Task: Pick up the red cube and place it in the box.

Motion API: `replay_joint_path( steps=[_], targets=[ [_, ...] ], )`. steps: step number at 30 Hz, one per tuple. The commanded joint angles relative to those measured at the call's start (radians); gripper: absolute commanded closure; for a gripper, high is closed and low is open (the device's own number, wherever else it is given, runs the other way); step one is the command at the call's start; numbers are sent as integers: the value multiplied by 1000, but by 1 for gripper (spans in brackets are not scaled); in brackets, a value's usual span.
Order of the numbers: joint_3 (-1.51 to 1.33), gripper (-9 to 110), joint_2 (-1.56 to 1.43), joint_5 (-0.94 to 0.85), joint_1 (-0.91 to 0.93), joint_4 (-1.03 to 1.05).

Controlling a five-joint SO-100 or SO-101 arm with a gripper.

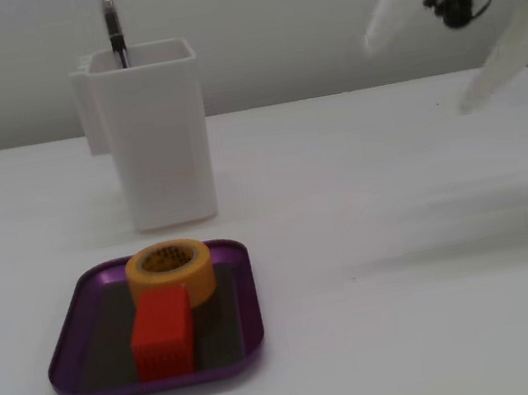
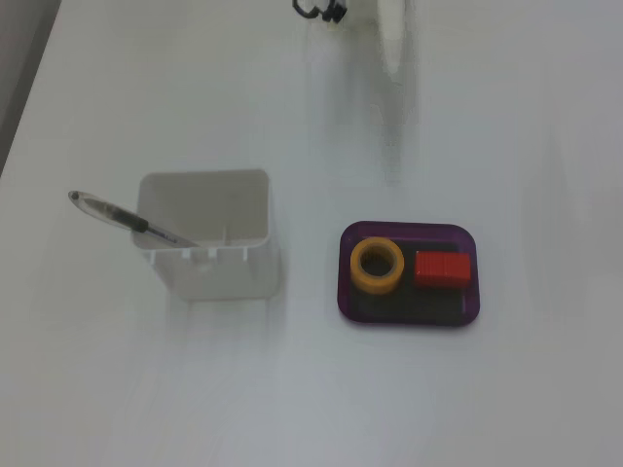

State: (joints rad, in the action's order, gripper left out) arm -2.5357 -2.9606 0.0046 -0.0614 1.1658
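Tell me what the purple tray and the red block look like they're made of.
The purple tray: probably metal, with a glossy metallic sheen on its rim and a dark matte bottom. The red block: likely plastic, matte, with fine ribbing on its faces, though that's faint here.

One fixed view low, table-level, other fixed view straight overhead, both sharing box (image 1: 64,337) (image 2: 409,316)

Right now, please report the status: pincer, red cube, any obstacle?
Pincer open, empty, up at right, away from the tray. Red cube lies in the box, beside the tape roll. Nothing in the way.
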Motion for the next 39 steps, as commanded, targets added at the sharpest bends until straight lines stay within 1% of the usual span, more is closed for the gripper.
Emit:
replay_joint_path(
  steps=[1, 5, 10, 18, 20, 22, 24, 25, 27, 29, 39],
  targets=[
    [-206, 77, -163, -2, 48, -58],
    [-354, 77, -308, 0, 84, -61],
    [-483, 77, -457, 0, 74, -57],
    [-526, 78, -495, 0, 72, -57],
    [-526, 81, -495, 0, 72, -57],
    [-526, 90, -495, 0, 72, -57],
    [-526, 102, -495, 0, 72, -57],
    [-526, 103, -495, 2, 72, -57],
    [-526, 100, -495, 2, 72, -57],
    [-526, 102, -495, 2, 72, -57],
    [-528, 102, -497, 6, 72, -57]
  ],
)
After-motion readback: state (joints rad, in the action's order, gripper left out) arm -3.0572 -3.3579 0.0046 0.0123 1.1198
